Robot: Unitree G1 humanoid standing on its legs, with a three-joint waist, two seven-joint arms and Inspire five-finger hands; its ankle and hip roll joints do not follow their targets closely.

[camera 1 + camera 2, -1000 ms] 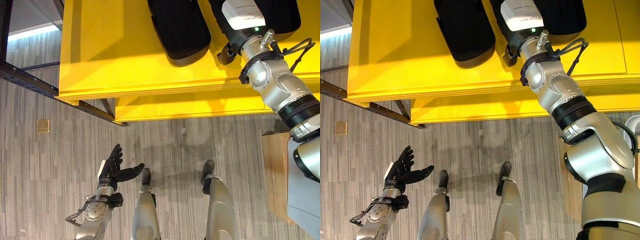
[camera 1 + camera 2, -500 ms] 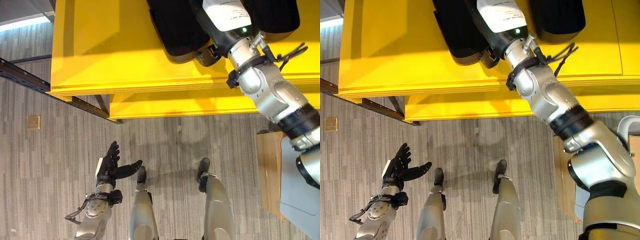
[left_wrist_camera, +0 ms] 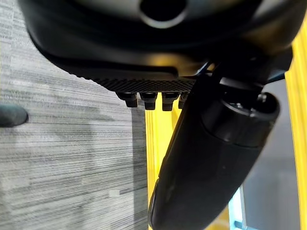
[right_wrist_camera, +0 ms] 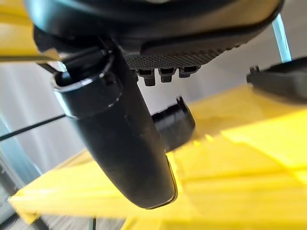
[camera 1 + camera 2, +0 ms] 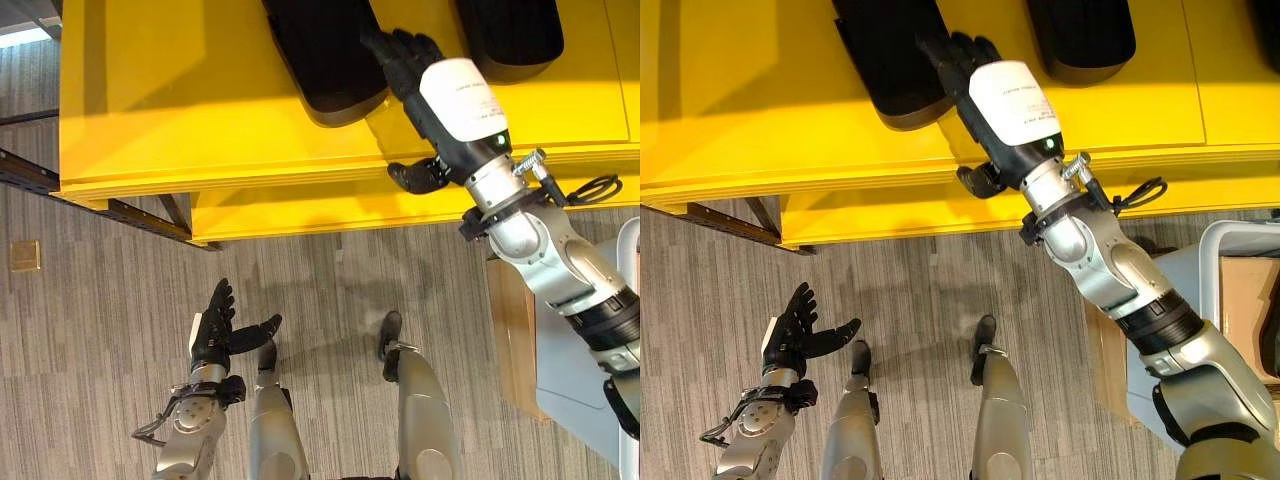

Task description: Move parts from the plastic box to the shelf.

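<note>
Right hand (image 5: 415, 62) withdrawn from part (image 5: 322, 50), fingers straight.

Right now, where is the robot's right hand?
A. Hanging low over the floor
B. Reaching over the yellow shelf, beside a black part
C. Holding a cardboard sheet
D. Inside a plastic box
B: the right hand stretches over the yellow shelf, fingers beside a black part.
</note>
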